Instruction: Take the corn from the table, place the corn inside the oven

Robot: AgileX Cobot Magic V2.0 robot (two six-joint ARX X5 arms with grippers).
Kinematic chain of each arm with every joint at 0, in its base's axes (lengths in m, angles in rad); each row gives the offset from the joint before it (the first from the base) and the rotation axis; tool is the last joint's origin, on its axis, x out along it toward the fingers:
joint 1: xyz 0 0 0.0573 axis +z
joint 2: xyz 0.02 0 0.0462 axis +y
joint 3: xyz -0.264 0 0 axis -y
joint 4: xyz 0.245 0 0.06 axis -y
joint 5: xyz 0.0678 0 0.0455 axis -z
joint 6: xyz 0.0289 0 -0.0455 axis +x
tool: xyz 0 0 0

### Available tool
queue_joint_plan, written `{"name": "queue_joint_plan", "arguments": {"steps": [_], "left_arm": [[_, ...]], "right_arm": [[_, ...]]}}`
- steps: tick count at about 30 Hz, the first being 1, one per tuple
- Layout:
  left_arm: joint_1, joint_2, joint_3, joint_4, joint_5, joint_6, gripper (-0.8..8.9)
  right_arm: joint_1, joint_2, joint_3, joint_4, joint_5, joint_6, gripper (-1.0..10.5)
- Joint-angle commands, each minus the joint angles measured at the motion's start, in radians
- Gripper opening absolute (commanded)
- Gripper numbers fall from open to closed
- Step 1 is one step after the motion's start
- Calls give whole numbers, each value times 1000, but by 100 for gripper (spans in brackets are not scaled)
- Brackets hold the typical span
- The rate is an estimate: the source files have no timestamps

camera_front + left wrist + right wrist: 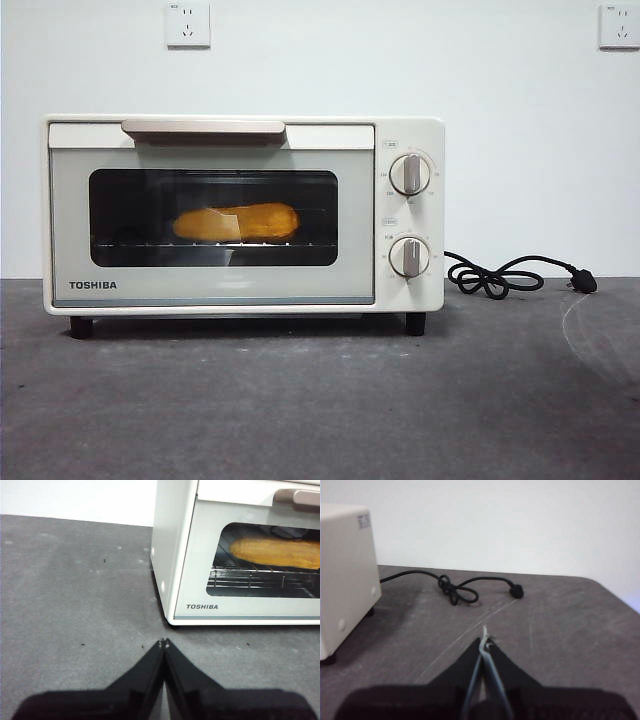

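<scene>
The yellow-orange corn lies on the wire rack inside the cream-white oven, seen through the dark glass of the closed door. The left wrist view shows the same corn behind the window of the oven. My left gripper is shut and empty, hanging over the grey table in front of the oven's left corner. My right gripper is shut and empty too, to the right of the oven. Neither arm shows in the front view.
A black power cord with its plug lies coiled on the table to the right of the oven, also seen as the cord beyond my right gripper. Two wall sockets sit on the white wall behind.
</scene>
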Motion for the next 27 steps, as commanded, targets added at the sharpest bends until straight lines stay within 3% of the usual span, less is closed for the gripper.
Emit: {"name": "queue_joint_plan", "arguments": {"steps": [1,6,27], "left_arm": [[3,0,-8,12,-2,12,-3],[3,0,-8,12,-3,12,-3],[3,0,-8,12,-3,12,-3]], "right_arm": [[20,-4,-25,-34,30,45,2],[40,-4,-25,-134,41,40,2],[40,-3,-25,-126,42,44,2]]}}
